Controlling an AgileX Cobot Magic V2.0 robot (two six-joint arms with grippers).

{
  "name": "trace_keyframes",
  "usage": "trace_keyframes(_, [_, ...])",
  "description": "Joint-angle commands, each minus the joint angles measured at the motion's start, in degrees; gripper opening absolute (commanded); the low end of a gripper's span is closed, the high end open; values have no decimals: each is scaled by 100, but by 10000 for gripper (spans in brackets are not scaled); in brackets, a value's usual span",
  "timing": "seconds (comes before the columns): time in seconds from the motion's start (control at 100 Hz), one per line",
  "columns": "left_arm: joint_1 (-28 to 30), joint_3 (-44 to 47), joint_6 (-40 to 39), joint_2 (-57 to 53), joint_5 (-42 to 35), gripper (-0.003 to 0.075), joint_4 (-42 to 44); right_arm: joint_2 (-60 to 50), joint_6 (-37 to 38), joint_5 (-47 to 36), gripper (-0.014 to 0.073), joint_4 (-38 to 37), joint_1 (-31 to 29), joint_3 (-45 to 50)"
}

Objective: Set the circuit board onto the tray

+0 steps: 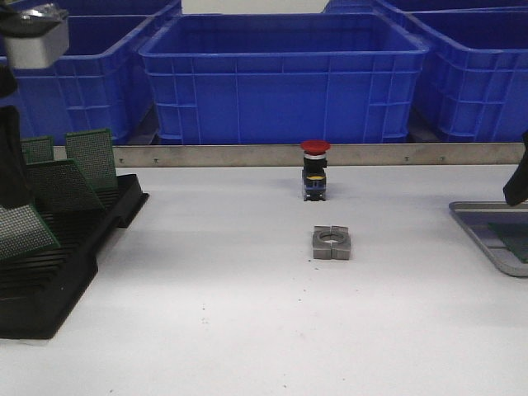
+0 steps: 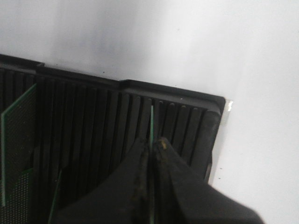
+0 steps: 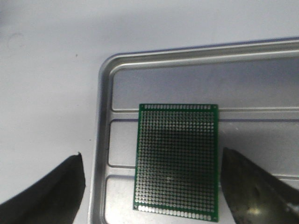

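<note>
A green circuit board (image 3: 177,158) lies flat on the silver-grey tray (image 3: 105,140), which sits at the table's right edge (image 1: 483,227). My right gripper (image 3: 150,155) hangs open above that board, one finger on each side and neither touching it. In the front view only a dark part of the right gripper (image 1: 517,177) shows. My left gripper (image 2: 152,142) is shut on the thin edge of another circuit board (image 2: 152,122), over the black slotted rack (image 2: 93,121). I cannot tell whether that board still rests in a slot.
The black rack (image 1: 58,247) at the left holds several more green boards (image 1: 91,157). A red-capped push button (image 1: 314,169) and a square metal block (image 1: 332,242) stand mid-table. Blue bins (image 1: 280,78) line the back behind a metal rail.
</note>
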Motion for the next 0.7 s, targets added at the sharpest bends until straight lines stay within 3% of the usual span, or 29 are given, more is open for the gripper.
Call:
trace_keyframes(0.0, [3, -492, -68, -319, 506, -17, -440, -369, -285, 278, 611, 87, -52, -159])
trace_keyframes(0.21, [3, -1114, -68, -387, 1211, -17, -1713, -914, -998, 1098, 611, 87, 78, -243])
trace_keyframes(0.41, [3, -1185, -68, -387, 1306, -17, -3679, -1227, -2281, 2886, 611, 145, 658, -670])
trace_keyframes(0.54, [3, -1185, -68, -387, 1388, -17, -4209, -1227, -2672, 4018, 611, 347, 1261, -934])
trace_keyframes(0.69, [-52, -1185, -68, -387, 1479, -17, -4361, -1227, -2730, 4036, 611, 726, 2028, -968])
